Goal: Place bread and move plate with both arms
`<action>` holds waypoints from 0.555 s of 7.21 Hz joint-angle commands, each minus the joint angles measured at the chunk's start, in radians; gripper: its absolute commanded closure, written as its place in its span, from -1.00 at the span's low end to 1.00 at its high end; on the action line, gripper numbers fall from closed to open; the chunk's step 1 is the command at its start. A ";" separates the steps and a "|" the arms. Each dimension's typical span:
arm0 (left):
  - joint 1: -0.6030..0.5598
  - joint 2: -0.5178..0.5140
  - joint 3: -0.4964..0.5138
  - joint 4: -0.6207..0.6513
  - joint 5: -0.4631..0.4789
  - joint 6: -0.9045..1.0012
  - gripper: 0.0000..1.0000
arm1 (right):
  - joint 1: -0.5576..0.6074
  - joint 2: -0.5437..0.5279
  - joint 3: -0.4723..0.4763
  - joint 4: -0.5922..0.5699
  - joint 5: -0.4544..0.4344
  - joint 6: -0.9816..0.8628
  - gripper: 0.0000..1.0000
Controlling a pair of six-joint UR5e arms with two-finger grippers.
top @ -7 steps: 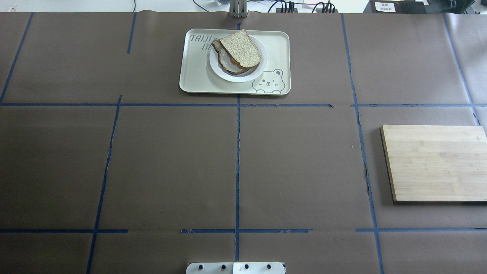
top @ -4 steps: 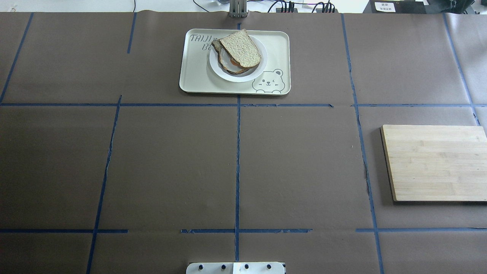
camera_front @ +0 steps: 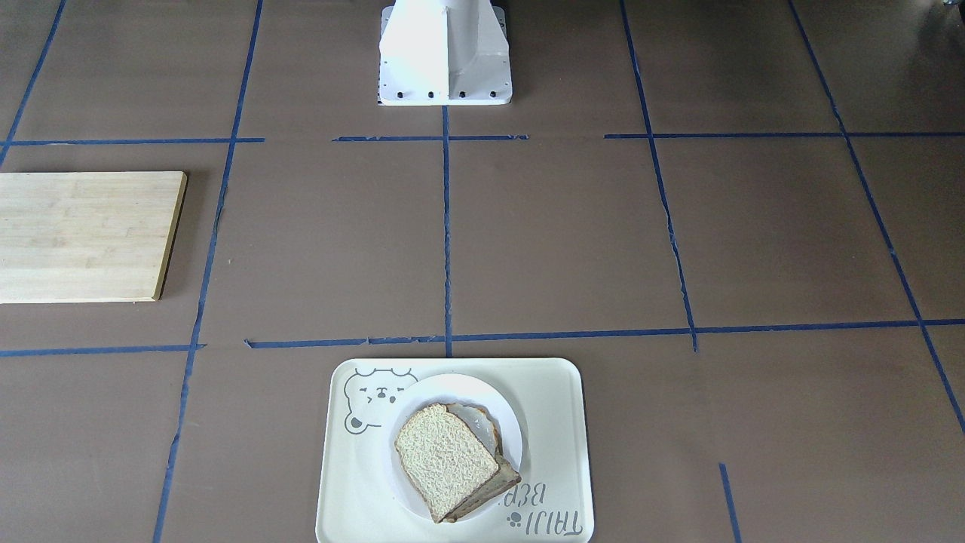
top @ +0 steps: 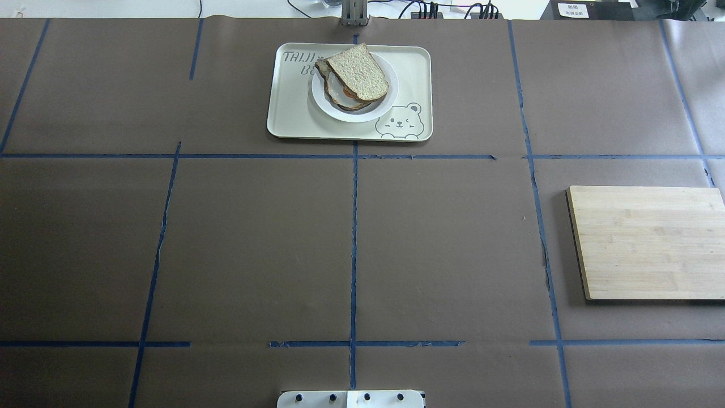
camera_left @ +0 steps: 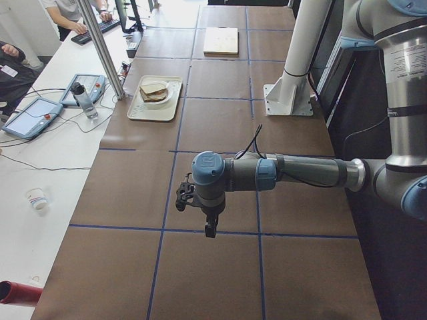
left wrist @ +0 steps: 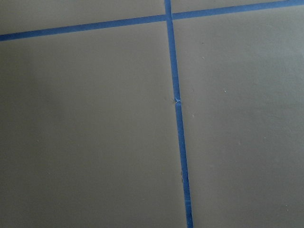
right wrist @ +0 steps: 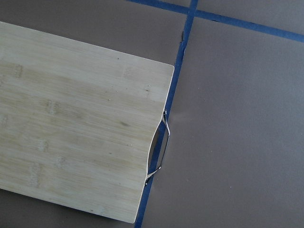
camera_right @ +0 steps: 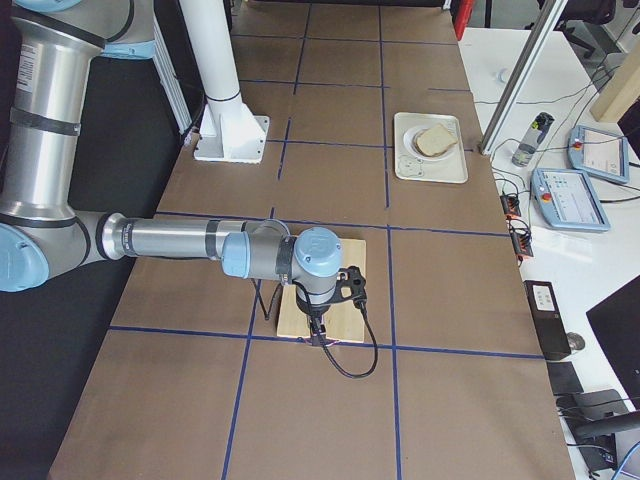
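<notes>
The bread (top: 358,71) lies on top of a second slice with egg (top: 338,97) on the white plate (top: 386,97), far centre of the table; it also shows in the front-facing view (camera_front: 445,456) on the plate (camera_front: 452,388). My left gripper (camera_left: 209,223) shows only in the exterior left view, above bare table at the robot's left end; I cannot tell if it is open or shut. My right gripper (camera_right: 318,335) shows only in the exterior right view, above the wooden board's near edge; I cannot tell its state. Both are far from the plate.
The plate sits in a cream bear-print tray (top: 289,113). A wooden cutting board (top: 645,241) with a metal handle (right wrist: 159,147) lies at the right. The white pedestal (camera_front: 445,53) stands at the robot's side. Tablets and a bottle (camera_left: 83,100) lie beyond the far edge.
</notes>
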 commanded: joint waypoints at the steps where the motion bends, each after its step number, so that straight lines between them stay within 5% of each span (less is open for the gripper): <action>1: 0.000 0.000 -0.010 -0.002 0.007 0.000 -1.00 | 0.000 -0.001 0.000 0.000 0.000 0.000 -0.99; 4: 0.001 -0.002 -0.014 -0.006 0.010 0.001 -1.00 | 0.000 -0.001 0.000 0.000 0.000 0.000 -0.99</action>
